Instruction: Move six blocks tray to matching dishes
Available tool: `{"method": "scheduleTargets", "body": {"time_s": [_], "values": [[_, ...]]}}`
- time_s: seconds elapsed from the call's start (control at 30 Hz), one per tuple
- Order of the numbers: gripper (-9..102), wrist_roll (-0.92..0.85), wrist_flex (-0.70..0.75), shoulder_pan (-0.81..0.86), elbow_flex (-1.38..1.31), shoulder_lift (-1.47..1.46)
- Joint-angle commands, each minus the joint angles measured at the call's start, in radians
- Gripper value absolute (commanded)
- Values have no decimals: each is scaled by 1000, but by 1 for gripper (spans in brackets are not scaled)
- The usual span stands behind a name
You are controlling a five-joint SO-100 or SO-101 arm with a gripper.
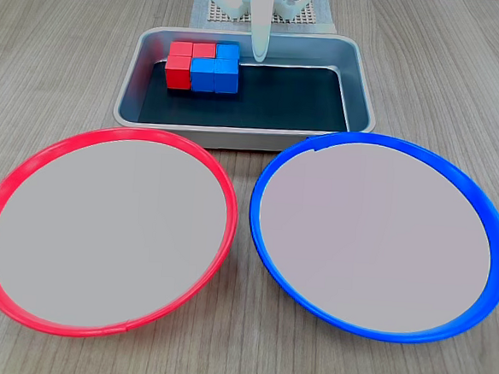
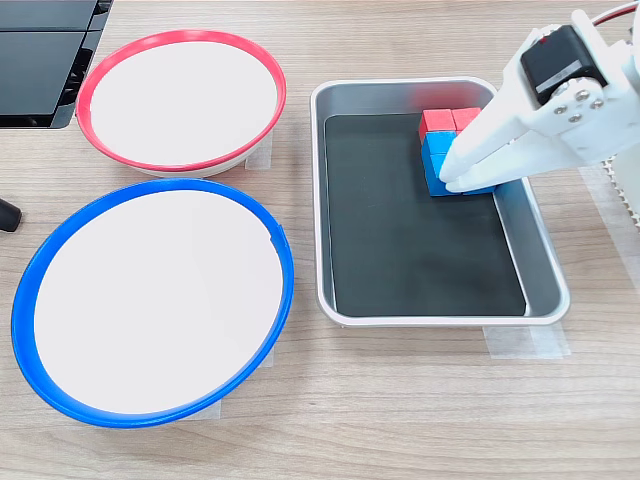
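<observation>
The silver tray [image 1: 236, 136] [image 2: 420, 318] holds a tight cluster of blocks at one end. Red blocks [image 1: 180, 67] [image 2: 438, 121] and blue blocks [image 1: 215, 73] [image 2: 436, 158] are stacked together, and some hide behind others. My white gripper [image 1: 260, 58] [image 2: 455, 184] points down just beside the blue blocks, its fingers pressed together with nothing between them. In a fixed view the fingers [image 2: 490, 140] cover part of the blue blocks. The red-rimmed dish [image 1: 28, 161] [image 2: 180, 37] and the blue-rimmed dish [image 1: 381, 141] [image 2: 150, 190] lie beside the tray, both with bare pale insides.
A dark flat panel [image 2: 40, 60] sits at the table's corner beyond the red-rimmed dish, and a small black object [image 2: 8, 214] lies at the edge. The arm's base stands on a white mesh mat [image 1: 308, 18] behind the tray. Tape [image 2: 525, 342] holds the tray down.
</observation>
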Motion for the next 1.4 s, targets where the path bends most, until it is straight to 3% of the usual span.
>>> {"method": "scheduleTargets", "body": {"time_s": [0.0, 0.07, 0.1, 0.13, 0.23, 0.43, 0.5, 0.63, 0.7, 1.0, 1.2, 1.37], "values": [[5, -3, 3, -11, -5, 23], [7, -28, 3, -34, -5, 25], [0, -37, 2, -40, -5, 25], [0, -44, -9, -55, -2, 25], [0, -258, -35, -52, -18, 25], [0, -897, 164, 153, -333, -133], [0, -1203, 265, 262, -420, -242], [0, -1738, 313, 518, -532, -489], [0, -1904, 261, 603, -545, -578], [0, -2102, -106, 699, -466, -857], [0, -2052, -285, 655, -380, -940], [0, -1882, -311, 574, -362, -950]]}}
